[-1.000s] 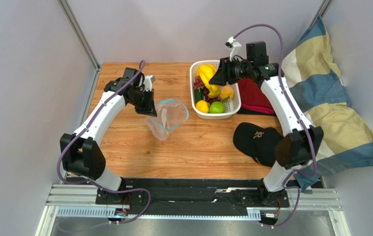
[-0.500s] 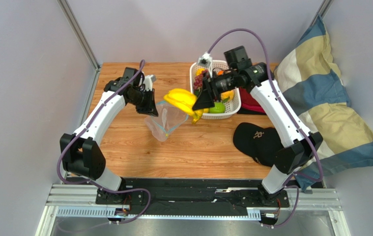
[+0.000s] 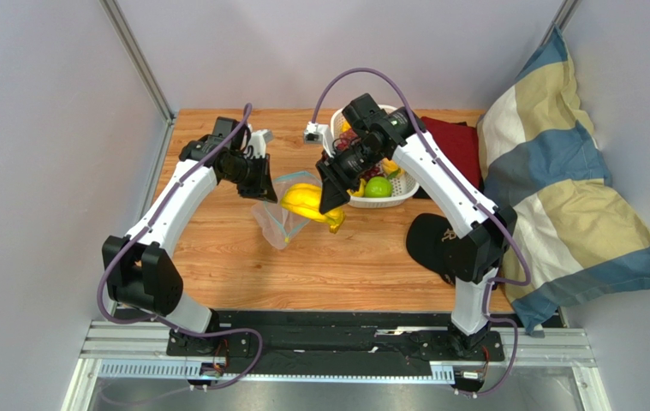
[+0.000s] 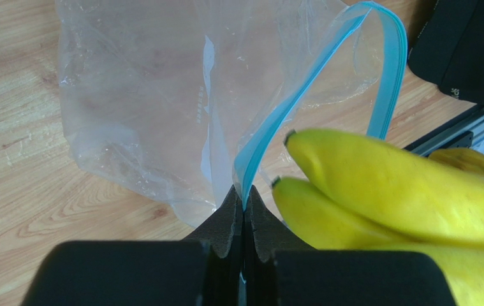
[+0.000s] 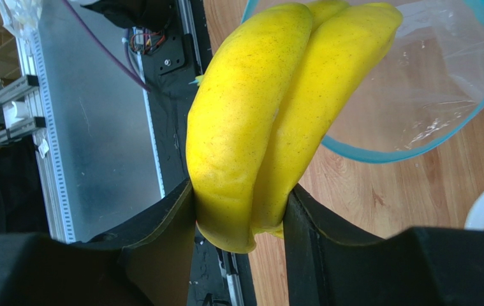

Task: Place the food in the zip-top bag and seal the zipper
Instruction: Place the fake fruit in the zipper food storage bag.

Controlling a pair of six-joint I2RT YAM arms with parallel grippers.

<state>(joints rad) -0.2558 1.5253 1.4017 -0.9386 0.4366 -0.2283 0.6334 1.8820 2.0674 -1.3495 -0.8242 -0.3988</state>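
1. left jaws: pressed together on the zipper (image 4: 301,95), pinching one end of the teal strip so the mouth stands up as an open loop.
2. right jaws: clamped across the banana bunch (image 5: 270,115) near one end, free tips pointing away toward that loop.
3. just ahead of the right jaws: banana tips at the rim of the zip-top bag (image 4: 148,95), apparently not yet inside; bag body slumped on the worktop (image 3: 362,257) beyond the left jaws.
4. behind the right jaws: white basket (image 3: 392,202) with more fruit.
5. step in hand, by judgement: loading the bananas.
6. next move calls for: pushing the bunch through the loop without dragging the strip, then spreading the right jaws once the bananas rest inside.
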